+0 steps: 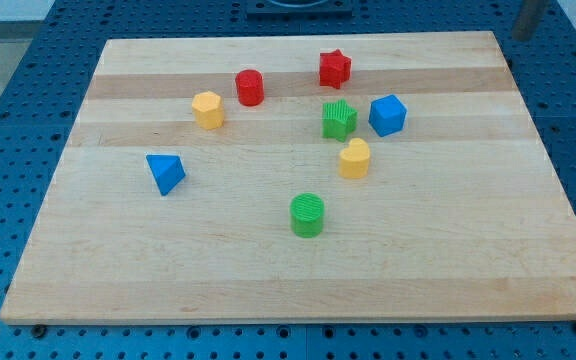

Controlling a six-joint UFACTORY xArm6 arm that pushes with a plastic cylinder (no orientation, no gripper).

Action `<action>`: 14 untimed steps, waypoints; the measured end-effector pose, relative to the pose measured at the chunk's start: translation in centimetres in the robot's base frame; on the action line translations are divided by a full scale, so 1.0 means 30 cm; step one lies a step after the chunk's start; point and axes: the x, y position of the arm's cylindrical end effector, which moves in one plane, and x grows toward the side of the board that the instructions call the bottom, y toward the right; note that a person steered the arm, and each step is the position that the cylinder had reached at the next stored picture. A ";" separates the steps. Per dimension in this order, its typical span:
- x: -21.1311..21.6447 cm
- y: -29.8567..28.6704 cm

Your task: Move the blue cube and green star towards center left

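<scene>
Wooden board [298, 290] lay on a blue perforated table [8, 60], carrying eight small blocks. The blue cube [388, 115] sat right of the board's middle, toward the view's top, and the green star [339, 120] stood just beside it on the view's left, the two close but apart. Just below the green star was a yellow heart-like block [355, 158], near it without clearly touching. A red star [334, 68] stood above the green star, nearer the view's top edge. A red cylinder [250, 87] and a yellow hexagonal block [208, 109] lay close together left of centre in the upper half. A blue triangular block [166, 172] rested well apart at centre left, and a green cylinder [307, 215] stood alone below the middle. A dark rod [528, 18] showed at the view's top right corner, beyond the board; my tip could not be made out, so its place among the blocks could not be told, and the arm carried a gripper
</scene>
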 end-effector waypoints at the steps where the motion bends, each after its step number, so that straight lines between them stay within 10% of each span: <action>1: 0.000 0.000; 4: 0.436 -0.154; 14: 0.583 -1.025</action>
